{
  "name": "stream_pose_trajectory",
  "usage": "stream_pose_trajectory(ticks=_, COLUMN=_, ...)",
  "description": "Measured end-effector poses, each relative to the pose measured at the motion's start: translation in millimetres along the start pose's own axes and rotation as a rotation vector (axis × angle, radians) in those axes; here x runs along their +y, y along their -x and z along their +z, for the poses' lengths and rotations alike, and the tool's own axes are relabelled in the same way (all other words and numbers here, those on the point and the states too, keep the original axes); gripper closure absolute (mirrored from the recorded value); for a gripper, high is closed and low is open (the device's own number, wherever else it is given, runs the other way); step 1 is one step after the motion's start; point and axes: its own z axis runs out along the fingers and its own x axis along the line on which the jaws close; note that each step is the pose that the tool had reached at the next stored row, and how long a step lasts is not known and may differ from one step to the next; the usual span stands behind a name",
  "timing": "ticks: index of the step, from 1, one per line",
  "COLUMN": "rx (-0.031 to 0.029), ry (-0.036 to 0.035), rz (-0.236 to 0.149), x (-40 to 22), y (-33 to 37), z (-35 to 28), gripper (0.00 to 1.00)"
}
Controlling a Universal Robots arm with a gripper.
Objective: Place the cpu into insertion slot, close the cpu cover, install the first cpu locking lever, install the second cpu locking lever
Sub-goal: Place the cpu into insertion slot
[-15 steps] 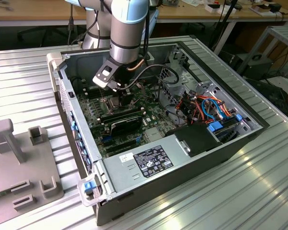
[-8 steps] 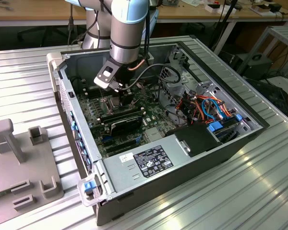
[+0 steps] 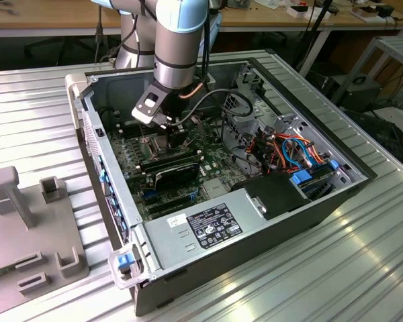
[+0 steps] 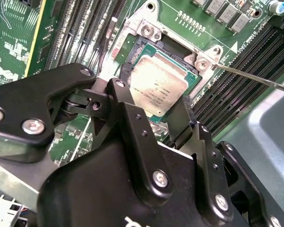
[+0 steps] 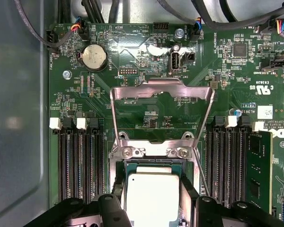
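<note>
We are viewing an open computer case [image 3: 255, 263] lying on a ribbed metal table [image 3: 363, 275]. Inside it, a green motherboard [image 3: 213, 149] is lying flat. In the first wrist view the board is carrying a round coin battery [image 5: 94, 56] and rows of long black memory slots [image 5: 80, 161], with one green memory module [image 5: 258, 165] standing among them. A grey power supply [image 3: 208, 228] is sitting along the case wall nearest the exterior camera, beside orange and blue cables [image 3: 299, 151]. A grey fixture [image 3: 33, 228] is resting on the table at the exterior view's left
</note>
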Motion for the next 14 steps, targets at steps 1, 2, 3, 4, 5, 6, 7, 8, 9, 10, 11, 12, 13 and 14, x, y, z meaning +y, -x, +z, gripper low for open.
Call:
stream_pose_trajectory(ticks=1, rx=-0.0003, ry=0.0001, rz=-0.009, x=0.0, y=0.6, z=0.0, gripper=0.45)
stream_pose_trajectory(ticks=2, rx=-0.0002, ry=0.0003, rz=-0.016, x=-0.1, y=0.8, z=0.0, gripper=0.45)
stream_pose_trajectory(ticks=3, rx=-0.0002, ry=0.0004, rz=-0.023, x=-0.1, y=0.9, z=0.0, gripper=0.45)
stream_pose_trajectory(ticks=4, rx=-0.0002, ry=0.0004, rz=-0.028, x=-0.1, y=1.0, z=0.0, gripper=0.45)
stream_pose_trajectory(ticks=5, rx=0.0000, ry=0.0005, rz=-0.033, x=-0.2, y=1.1, z=0.0, gripper=0.45)
stream_pose_trajectory(ticks=6, rx=0.0002, ry=0.0006, rz=-0.036, x=-0.3, y=1.1, z=0.1, gripper=0.45)
stream_pose_trajectory(ticks=7, rx=0.0001, ry=0.0007, rz=-0.037, x=-0.4, y=1.1, z=0.0, gripper=0.45)
stream_pose_trajectory(ticks=8, rx=0.0002, ry=0.0007, rz=-0.037, x=-0.4, y=1.2, z=0.0, gripper=0.45)
stream_pose_trajectory(ticks=9, rx=0.0001, ry=0.0007, rz=-0.037, x=-0.5, y=1.2, z=-0.2, gripper=0.45)
stream_pose_trajectory(ticks=10, rx=-0.0001, ry=0.0007, rz=-0.037, x=-0.5, y=1.2, z=-0.5, gripper=0.45)
stream_pose_trajectory(ticks=11, rx=-0.0009, ry=0.0006, rz=-0.037, x=-0.5, y=1.2, z=-0.8, gripper=0.45)
stream_pose_trajectory(ticks=12, rx=-0.0026, ry=0.0002, rz=-0.037, x=-0.4, y=1.3, z=-1.2, gripper=0.45)
stream_pose_trajectory(ticks=13, rx=-0.0045, ry=-0.0001, rz=-0.037, x=-0.3, y=1.3, z=-1.8, gripper=0.45)
stream_pose_trajectory(ticks=14, rx=-0.0047, ry=-0.0001, rz=-0.037, x=-0.2, y=1.3, z=-1.9, gripper=0.45)
